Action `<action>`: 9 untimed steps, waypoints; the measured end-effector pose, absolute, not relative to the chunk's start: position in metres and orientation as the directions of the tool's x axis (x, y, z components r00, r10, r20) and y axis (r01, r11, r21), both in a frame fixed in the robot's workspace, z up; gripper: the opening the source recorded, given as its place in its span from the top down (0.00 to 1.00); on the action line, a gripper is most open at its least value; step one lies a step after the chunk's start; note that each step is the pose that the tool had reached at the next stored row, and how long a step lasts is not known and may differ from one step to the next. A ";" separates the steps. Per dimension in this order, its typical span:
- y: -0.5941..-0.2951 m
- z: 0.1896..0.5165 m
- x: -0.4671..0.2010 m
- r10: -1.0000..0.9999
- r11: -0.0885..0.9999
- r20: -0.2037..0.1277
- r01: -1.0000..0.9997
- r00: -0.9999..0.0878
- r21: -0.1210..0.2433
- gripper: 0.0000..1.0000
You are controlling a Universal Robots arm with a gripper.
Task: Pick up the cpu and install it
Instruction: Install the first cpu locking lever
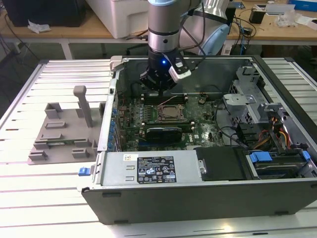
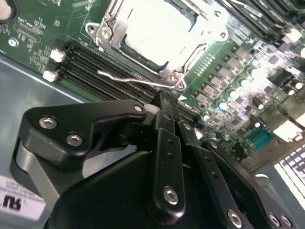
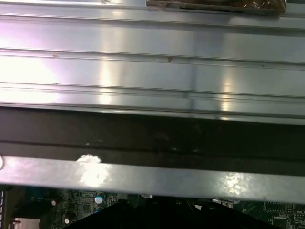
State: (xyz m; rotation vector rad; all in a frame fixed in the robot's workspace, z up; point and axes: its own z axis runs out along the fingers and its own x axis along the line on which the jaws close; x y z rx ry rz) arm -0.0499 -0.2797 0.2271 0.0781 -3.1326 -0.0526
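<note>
The cpu (image 2: 155,24) lies flat in the motherboard socket, its silvery top glaring white inside the metal bracket frame (image 2: 107,33). In the exterior view the cpu (image 1: 171,113) sits mid-board inside the open computer case (image 1: 198,198). My gripper (image 1: 159,90) hangs just above the board, behind the socket and over the memory slots. In the second wrist view the black fingers (image 2: 167,119) meet at the gripper tip (image 2: 164,101), shut with nothing between them. A thin wire lever (image 2: 128,79) runs along the socket's near edge, just beyond the tip.
A grey plastic fixture plate (image 1: 62,134) with upright posts stands on the slatted metal table (image 3: 152,62) at the exterior view's left. The case walls (image 3: 152,179), power supply (image 1: 148,169), drive cage (image 1: 247,96) and cables (image 1: 275,134) crowd around the board.
</note>
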 end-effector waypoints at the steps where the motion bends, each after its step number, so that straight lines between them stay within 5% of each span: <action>1: -0.280 0.226 -0.048 -0.050 0.998 0.007 -0.050 -0.999 0.034 0.89; 9: -0.280 0.221 -0.036 -0.050 0.998 0.013 -0.050 -0.999 0.036 0.89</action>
